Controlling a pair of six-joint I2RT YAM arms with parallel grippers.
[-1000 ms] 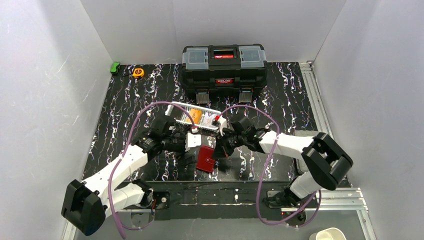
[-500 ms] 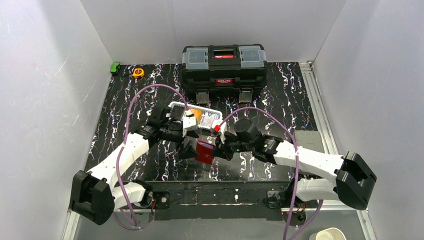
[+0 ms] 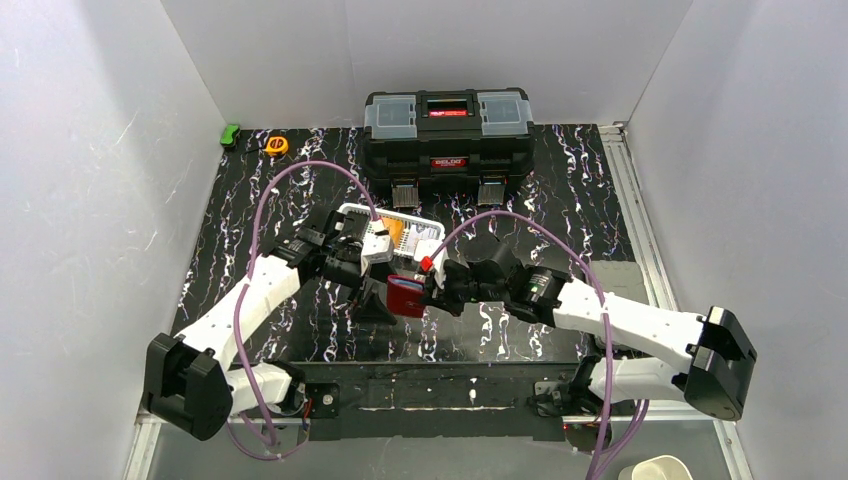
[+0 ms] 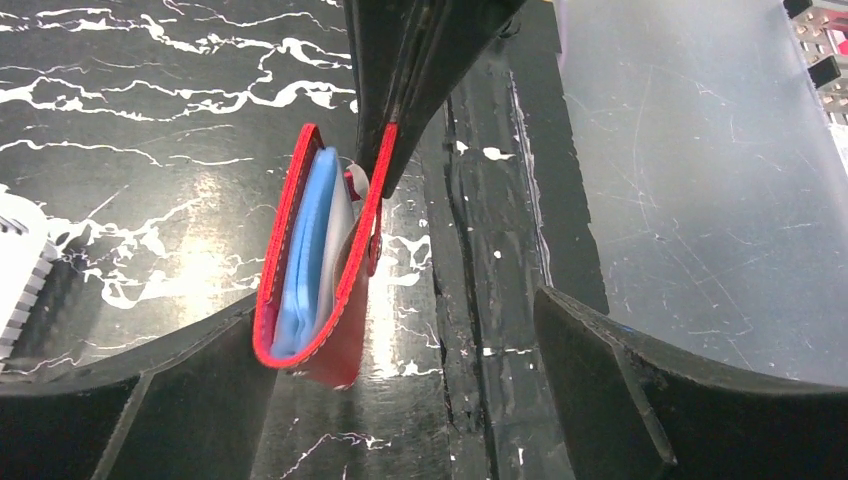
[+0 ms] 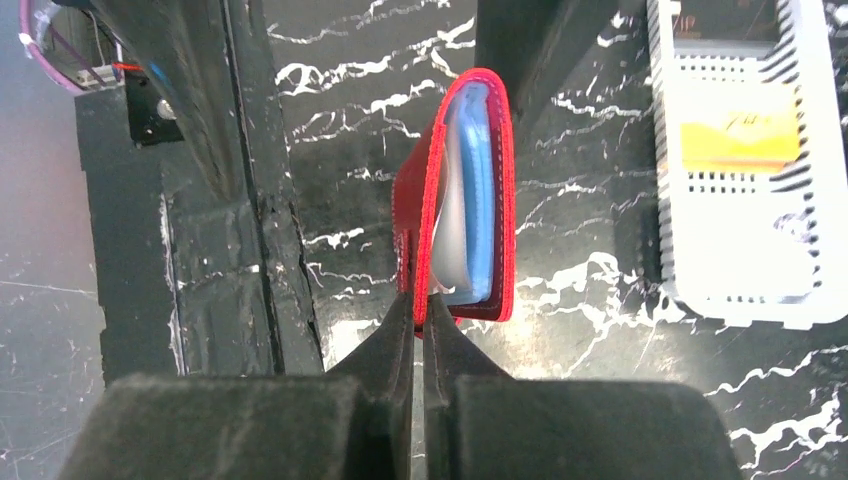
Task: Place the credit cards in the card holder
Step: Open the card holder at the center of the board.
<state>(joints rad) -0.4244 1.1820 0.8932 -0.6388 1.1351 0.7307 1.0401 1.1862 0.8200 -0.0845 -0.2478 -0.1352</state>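
The holder (image 5: 415, 215) is held up over the table (image 3: 260, 200), just on the arms' side of the basket (image 5: 740, 300), standing on edge with its flaps parted. A blue card (image 5: 480, 190) and a grey card (image 5: 447, 245) are seen tucked between the flaps. One flap is pinched near its edge by the right gripper (image 5: 418, 300), whose jaws are shut on it. The left gripper (image 4: 400, 340) is spread wide around the holder; one of its fingers (image 4: 150, 400) is just beside the lower corner, and whether it touches cannot be told. An orange card (image 5: 738, 140) is seen lying in the basket, so the task is judged unfinished.

The grip is judged slight: only one flap is caught, so the holder could be twisted or pulled free if it is bumped by the left gripper. Should the holder be tipped with its mouth down, the two cards could be shed, since they are not clamped. If the flaps are squeezed shut, a further card could be blocked at the mouth
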